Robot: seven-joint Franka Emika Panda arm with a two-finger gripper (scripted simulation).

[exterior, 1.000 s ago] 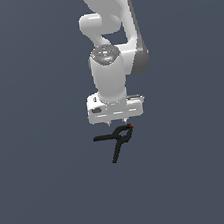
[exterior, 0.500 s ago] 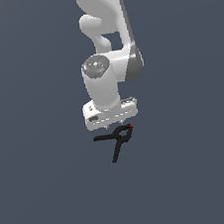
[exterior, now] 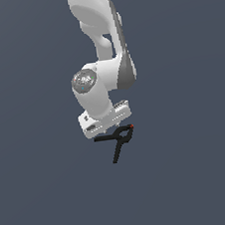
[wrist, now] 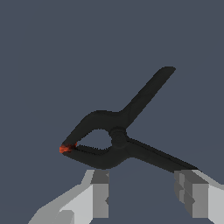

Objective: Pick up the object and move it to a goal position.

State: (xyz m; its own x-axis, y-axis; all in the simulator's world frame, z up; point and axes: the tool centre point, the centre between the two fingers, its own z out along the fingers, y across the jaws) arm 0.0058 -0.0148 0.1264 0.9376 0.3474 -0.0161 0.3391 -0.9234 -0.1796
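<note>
The object is a small black spring clamp (exterior: 119, 139) with two splayed handles and a tiny red tip (exterior: 131, 126), lying on the dark grey floor. In the wrist view the clamp (wrist: 118, 140) fills the middle, its red tip (wrist: 65, 148) at one end. My gripper (exterior: 112, 131) hangs just above the clamp, tilted. It is open and empty (wrist: 144, 190). Its two fingers (wrist: 98, 192) stand wide apart, short of the clamp's body. One handle runs close by the other finger (wrist: 192, 192). Whether they touch I cannot tell.
The white arm (exterior: 100, 45) rises above the hand in the exterior view. Plain dark grey floor (exterior: 45, 193) lies all around. No other object and no goal marker shows.
The hand has come down and shifted toward the exterior view's left, and the wrist has tilted. The clamp has not moved.
</note>
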